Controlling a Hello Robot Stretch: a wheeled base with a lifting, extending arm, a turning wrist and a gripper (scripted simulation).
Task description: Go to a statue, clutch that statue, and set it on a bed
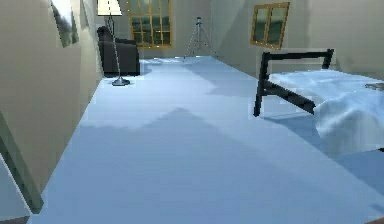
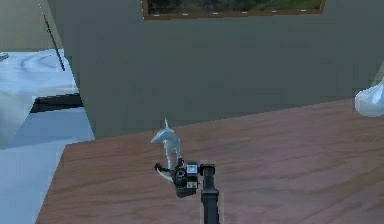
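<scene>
The statue (image 2: 168, 142), a small pale figure with a pointed top, shows directly behind the end effector (image 2: 161, 170) in the arm side view, just farther out from it, with the brown wooden table (image 2: 290, 150) under and around both. Its base meets the end effector's dark body, so I cannot tell whether the end effector holds it, nor whether its fingers are spread or pressed together. The arm (image 2: 209, 205) runs as a dark bar from the bottom edge up to the end effector. Beyond the end effector the table ends at a grey-green wall (image 2: 220, 70), where a framed picture (image 2: 235, 8) hangs high up. Well to the right of the end effector, a white rounded object (image 2: 373, 100) sits at the table's far corner. To the left of the end effector, past the table's edge, lies the bed (image 2: 22, 88) with a white cover and dark frame. In the forward view the bed (image 1: 325, 90) stands on the right on a pale blue floor (image 1: 180, 140), and far back stand a floor lamp (image 1: 112, 40), a dark armchair (image 1: 120, 55) and a tripod (image 1: 198, 38).
</scene>
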